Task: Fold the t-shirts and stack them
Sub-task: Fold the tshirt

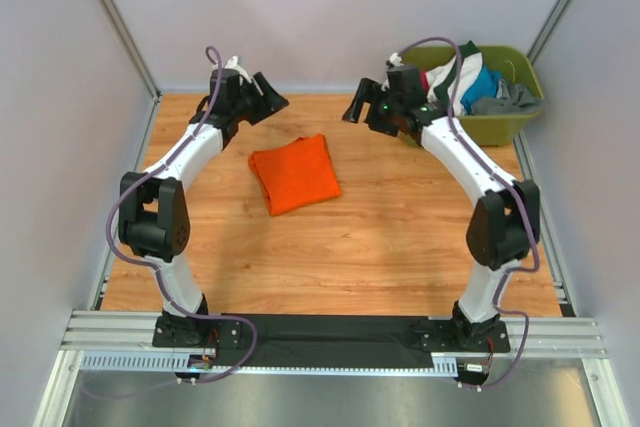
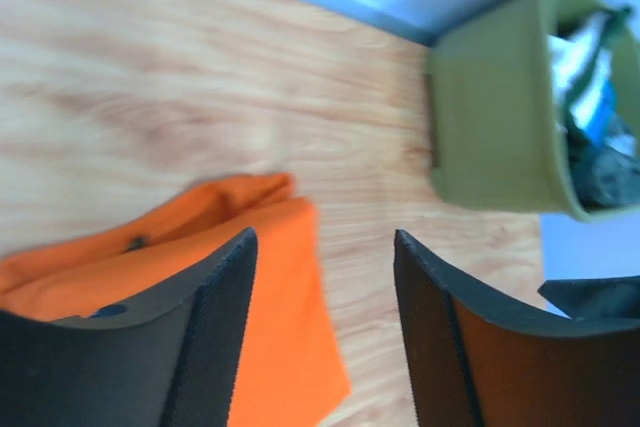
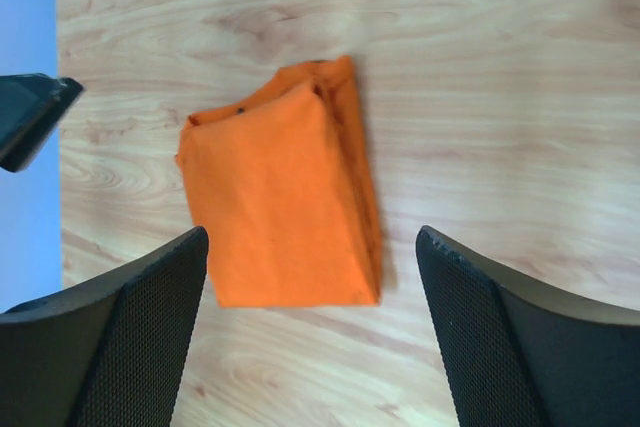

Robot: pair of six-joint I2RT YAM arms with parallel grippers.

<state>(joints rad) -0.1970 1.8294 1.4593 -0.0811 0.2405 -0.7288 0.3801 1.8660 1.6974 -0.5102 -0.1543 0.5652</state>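
Well, the orange t-shirt (image 1: pixel 294 174) lies folded — a soft, rumpled rectangle on the grainy wooden table (image 1: pixel 400 237); flanking it, left gripper (image 1: pixel 268 97) and right gripper (image 1: pixel 358 105) both gape, empty.

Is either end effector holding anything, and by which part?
Nothing held. The left end effector and right end effector are open; the orange t-shirt lies folded, untouched.

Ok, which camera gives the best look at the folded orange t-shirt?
The right wrist view: the orange t-shirt lies whole, large and sharp in the middle of the picture. The top external view shows it whole too, but small. The left wrist view is blurred, and a finger hides part of it.
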